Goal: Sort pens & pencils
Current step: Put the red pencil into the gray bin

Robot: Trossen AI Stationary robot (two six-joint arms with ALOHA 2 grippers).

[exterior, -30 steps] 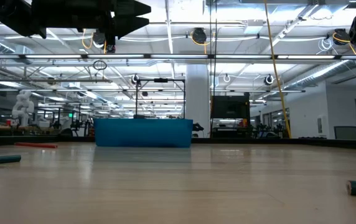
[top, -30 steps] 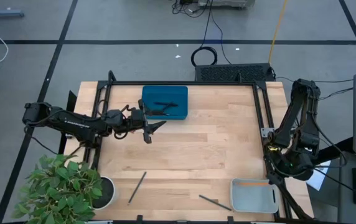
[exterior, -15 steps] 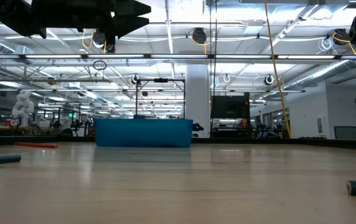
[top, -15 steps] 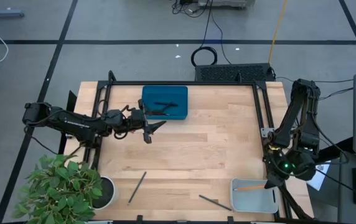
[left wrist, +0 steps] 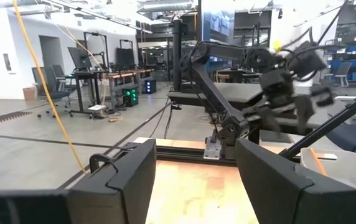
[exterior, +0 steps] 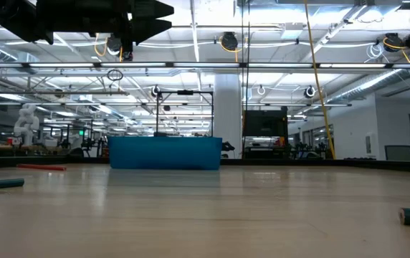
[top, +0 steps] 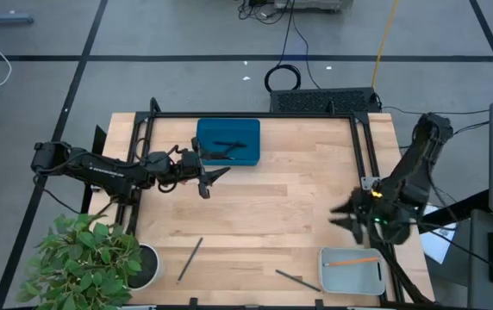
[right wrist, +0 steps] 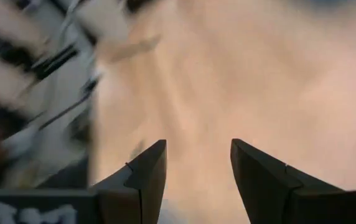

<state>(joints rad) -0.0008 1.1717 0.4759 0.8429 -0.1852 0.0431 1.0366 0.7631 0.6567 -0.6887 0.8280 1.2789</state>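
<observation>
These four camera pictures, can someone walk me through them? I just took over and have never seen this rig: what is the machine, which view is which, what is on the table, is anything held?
It is a robot with two dark arms at a wooden table. One picture looks straight down, one looks level across the tabletop, and two sit on the wrists, looking past each arm's own fingers. The left gripper hangs open and empty beside the blue tray, which holds black pens. The right gripper, open and empty, is mid-swing above the table near the grey tray, where an orange pencil lies. Two dark sticks lie loose on the near part of the table; pen or pencil, I cannot tell. A potted plant stands at the corner.
</observation>
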